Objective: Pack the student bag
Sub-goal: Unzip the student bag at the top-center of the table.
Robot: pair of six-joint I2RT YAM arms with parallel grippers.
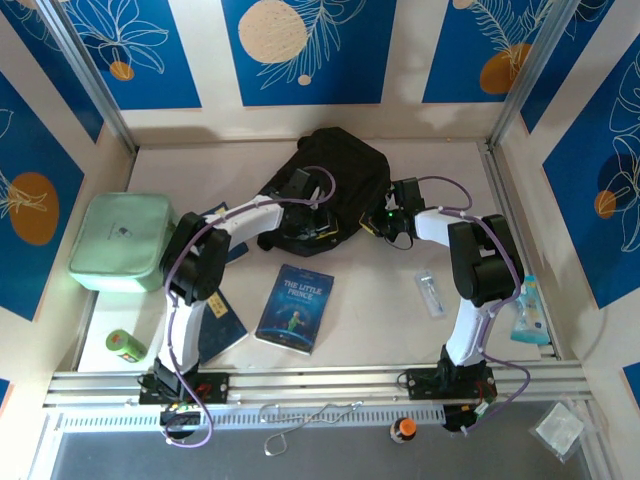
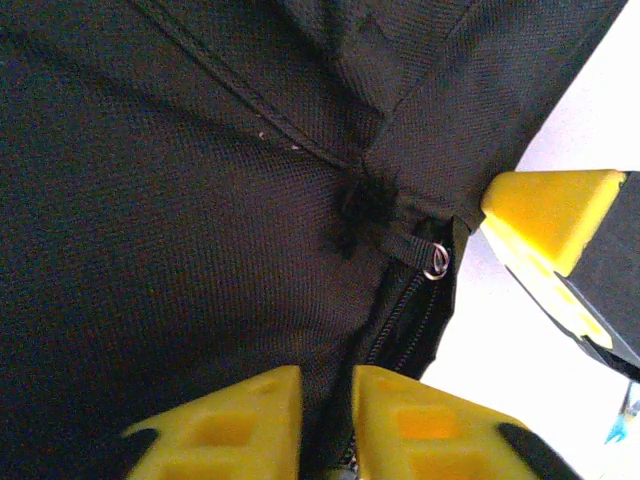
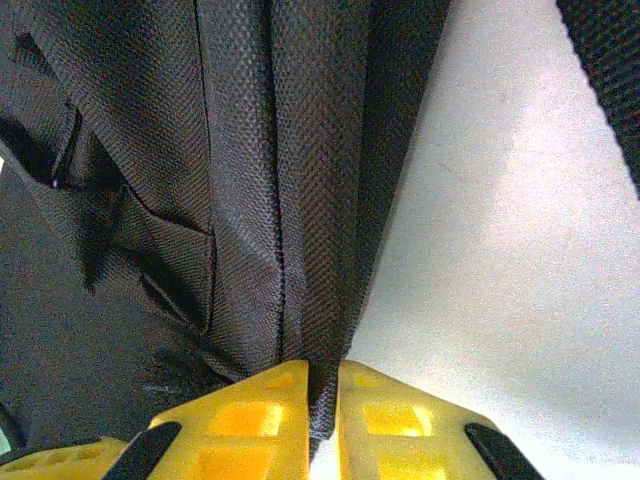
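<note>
The student bag (image 1: 335,170), a black fabric backpack, lies at the back middle of the table. My left gripper (image 1: 316,230) is at its near edge; the left wrist view has the yellow fingers (image 2: 400,425) still slightly open and closing over the black fabric (image 2: 180,200) beside the zip, just below a small metal ring (image 2: 435,262). My right gripper (image 1: 376,226) is at the bag's near right edge. In the right wrist view it (image 3: 322,400) is shut on a hanging fold of the bag (image 3: 290,180). A yellow finger of the right gripper (image 2: 550,215) shows beside the bag in the left wrist view.
A blue book, "The Little Prince" (image 1: 295,308), lies in front of the bag. The mint-green zip case (image 1: 120,240) sits at the left, with a dark blue booklet (image 1: 222,325) and a green roll (image 1: 125,345) near the left arm. A clear tube (image 1: 430,293) and a blue packet (image 1: 527,310) lie at the right.
</note>
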